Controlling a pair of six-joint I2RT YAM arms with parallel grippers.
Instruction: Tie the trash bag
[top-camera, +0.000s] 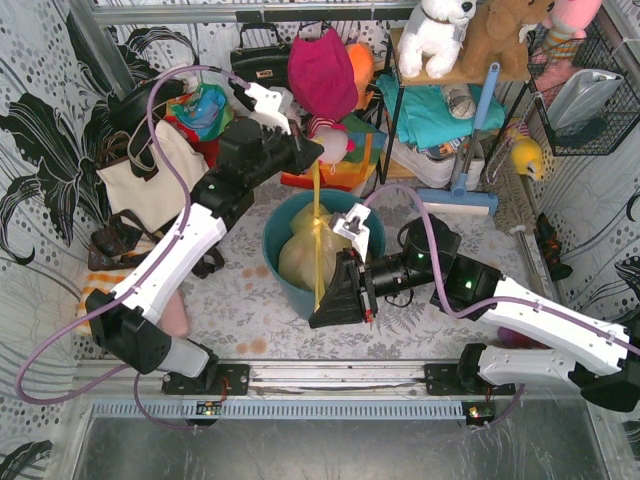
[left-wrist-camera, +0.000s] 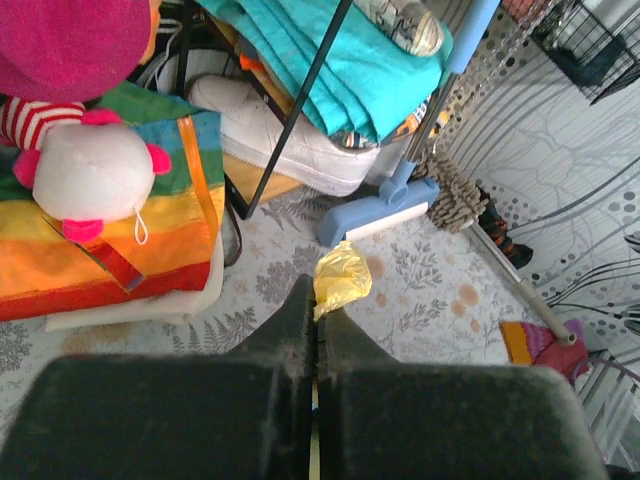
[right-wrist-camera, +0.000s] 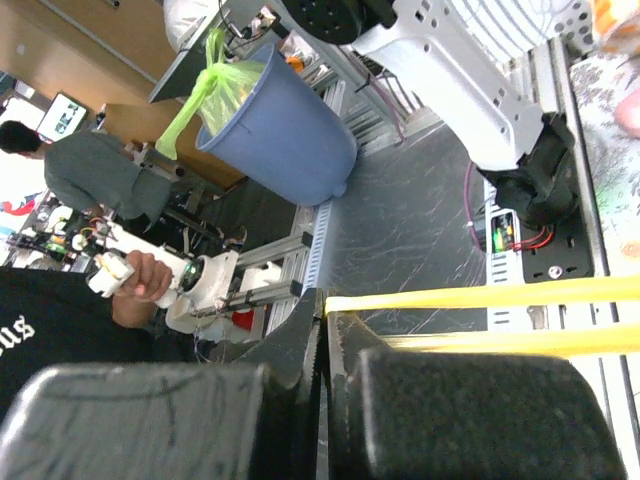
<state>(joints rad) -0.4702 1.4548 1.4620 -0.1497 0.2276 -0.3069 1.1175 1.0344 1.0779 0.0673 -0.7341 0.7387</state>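
- Inside the round teal bin, the trash bag bulges: thin, translucent yellow-green plastic, crinkled.
- Above the bin, the bag's top is drawn out into a taut, narrow yellow strand.
- Beyond the bin's far rim, the left gripper is pinched tight on the strand's crumpled end.
- At the bin's near rim, the right gripper is clamped on two flat yellow strips.
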